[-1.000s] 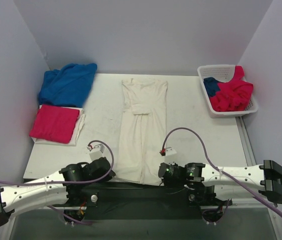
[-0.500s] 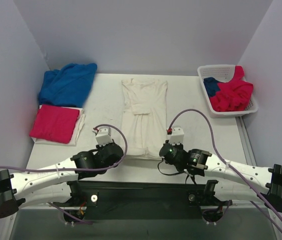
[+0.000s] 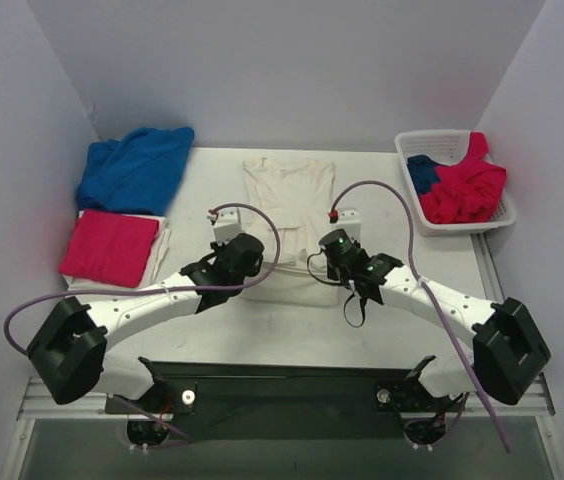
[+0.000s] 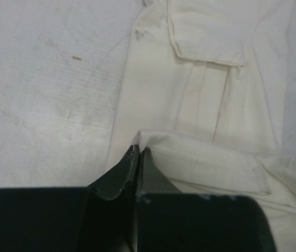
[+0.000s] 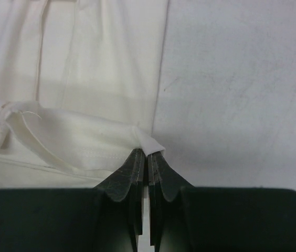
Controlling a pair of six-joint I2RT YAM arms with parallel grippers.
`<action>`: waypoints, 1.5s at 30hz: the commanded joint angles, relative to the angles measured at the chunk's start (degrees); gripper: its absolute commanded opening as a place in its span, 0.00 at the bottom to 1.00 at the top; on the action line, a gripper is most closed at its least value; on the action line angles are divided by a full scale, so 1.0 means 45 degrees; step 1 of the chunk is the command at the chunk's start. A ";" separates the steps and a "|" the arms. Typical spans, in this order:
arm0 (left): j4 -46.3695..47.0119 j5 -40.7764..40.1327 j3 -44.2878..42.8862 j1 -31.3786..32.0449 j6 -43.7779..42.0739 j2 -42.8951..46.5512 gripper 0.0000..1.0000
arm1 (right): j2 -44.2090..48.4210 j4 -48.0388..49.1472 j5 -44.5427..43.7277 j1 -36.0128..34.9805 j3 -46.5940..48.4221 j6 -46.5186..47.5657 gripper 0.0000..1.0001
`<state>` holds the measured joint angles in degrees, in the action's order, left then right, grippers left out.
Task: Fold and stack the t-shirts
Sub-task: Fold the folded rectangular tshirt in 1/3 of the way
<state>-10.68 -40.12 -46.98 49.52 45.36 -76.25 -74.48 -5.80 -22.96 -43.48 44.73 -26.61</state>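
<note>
Pale grey walls close in a white tabletop [image 3: 412,270] that bears faint scuff marks. At the middle of the overhead view lies the large cream-white cotton t-shirt [image 3: 287,190]. It is laid lengthwise with its sleeves turned inward, so it makes a narrow strip. Its lower part is doubled up over the body.

The left gripper [image 4: 138,151] has its dark fingers pressed together on the left corner of the hem. The right gripper [image 5: 147,154] pinches the right corner in the same manner.

At the upper right of the frame we see a white plastic lattice basket [image 3: 440,140]. In it is a crumpled crimson-pink shirt [image 3: 467,190], which hangs over the rim, and beside it a small part of a royal blue cloth [image 3: 422,172].

At the upper left lies a crumpled royal blue shirt [image 3: 134,168]. Just below it a folded crimson-pink shirt [image 3: 110,247] rests on a folded white cloth [image 3: 162,250].

We count two pink pieces, two blue pieces, one spread cream-white shirt, one basket and two grippers.
</note>
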 commanded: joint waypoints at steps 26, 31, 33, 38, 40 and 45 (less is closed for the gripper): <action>0.3209 0.2392 -0.7527 -0.4128 -0.2893 -0.7881 0.56 | -0.8000 0.0491 0.2798 0.4760 0.9315 0.2242 0.48; 0.3915 0.2644 -0.7354 -0.4168 -0.3497 -0.7160 0.62 | -0.7689 -0.0038 0.2914 0.4704 0.9866 0.2593 0.48; 0.3974 0.3460 -0.6926 -0.4148 -0.3596 -0.6924 0.62 | -0.7222 -0.0175 0.2798 0.4469 0.9184 0.2632 0.48; 0.3507 0.5085 -0.5967 -0.4090 -0.3617 -0.6358 0.62 | -0.6108 -0.0214 0.2876 0.3240 0.6979 0.2399 0.48; 0.3408 0.5573 -0.5499 -0.4051 -0.3557 -0.6182 0.61 | -0.5892 -0.0214 0.2759 0.2926 0.6488 0.2300 0.47; 0.3194 0.6005 -0.4970 -0.3953 -0.3480 -0.6142 0.60 | -0.6027 -0.0195 0.3149 0.2612 0.6133 0.1929 0.46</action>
<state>3.60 -16.29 -70.02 31.44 30.26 -105.97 -103.88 -5.93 -8.69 -32.82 72.14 -16.67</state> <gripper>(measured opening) 0.601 0.463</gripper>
